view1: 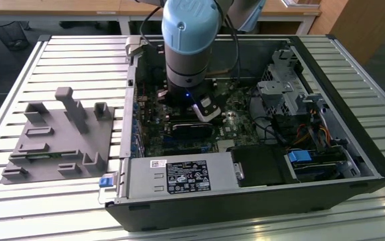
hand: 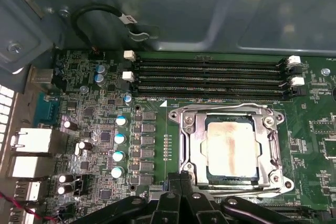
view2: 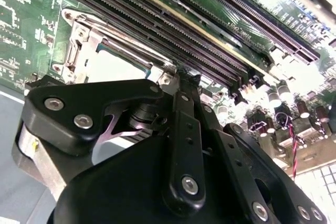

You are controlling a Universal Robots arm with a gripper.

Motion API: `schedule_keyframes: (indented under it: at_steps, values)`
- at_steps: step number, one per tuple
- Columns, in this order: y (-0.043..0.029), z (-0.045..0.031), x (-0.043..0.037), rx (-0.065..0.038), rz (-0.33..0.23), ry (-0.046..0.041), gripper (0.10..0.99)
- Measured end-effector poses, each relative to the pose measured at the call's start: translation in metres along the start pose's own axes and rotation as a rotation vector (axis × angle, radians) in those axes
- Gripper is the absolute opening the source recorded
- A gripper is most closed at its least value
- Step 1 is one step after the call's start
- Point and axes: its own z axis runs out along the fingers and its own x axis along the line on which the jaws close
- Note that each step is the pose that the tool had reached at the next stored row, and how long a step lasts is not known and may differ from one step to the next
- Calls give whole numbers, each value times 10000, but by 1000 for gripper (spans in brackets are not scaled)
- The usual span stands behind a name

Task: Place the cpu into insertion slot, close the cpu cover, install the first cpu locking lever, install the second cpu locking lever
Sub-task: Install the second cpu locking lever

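The open computer case [view1: 246, 125] lies on its side on a slatted metal table [view1: 65, 60], and the arm [view1: 188, 45] reaches straight down into it over the green motherboard [hand: 94, 124]. On the board, just beside the long black memory slots [hand: 210, 80], sits the insertion slot [hand: 278, 182] with the cpu cover [hand: 191, 145] closed flat over it: a thin silvery frame whose cut-out middle shows the cpu [hand: 232, 148], a square metal top with a pale, smeared, faintly brownish patch across it. The cpu lies seated in the socket, level with the frame. The gripper [hand: 176, 182] rests at the socket's edge on the side away from the memory slots, its black fingers pressed close together with no visible gap, holding nothing. The exterior view adds a grey fixture tray [view1: 58, 140] on the table outside the case; the second wrist view shows the cover's corner [view2: 79, 40] and the finger linkage [view2: 186, 129] from close in.
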Motion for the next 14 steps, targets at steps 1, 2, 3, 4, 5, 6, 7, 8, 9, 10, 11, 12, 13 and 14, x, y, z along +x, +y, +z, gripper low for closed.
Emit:
schedule_keyframes:
  at_steps: [1,2,3,4,5,6,7,8,9,10,11,12,13,14]
  values:
    - [4,-11,0,0,0,0,106]
    - [7,-24,0,0,0,0,106]
    - [12,-37,0,-1,0,0,106]
    - [14,-46,-1,0,0,0,106]
    - [16,-51,-1,-1,0,0,106]
    - [19,-59,-1,-1,0,0,106]
    - [21,-68,-1,-1,0,0,106]
    - [24,-77,-1,-1,0,0,106]
    - [27,-85,-1,-1,0,0,106]
    - [29,-93,-2,-1,0,0,106]
    - [32,-104,-2,0,0,1,106]
    - [36,-114,-2,-1,0,1,106]
    - [38,-122,-2,-1,0,0,106]
    - [40,-127,-2,-1,0,0,106]
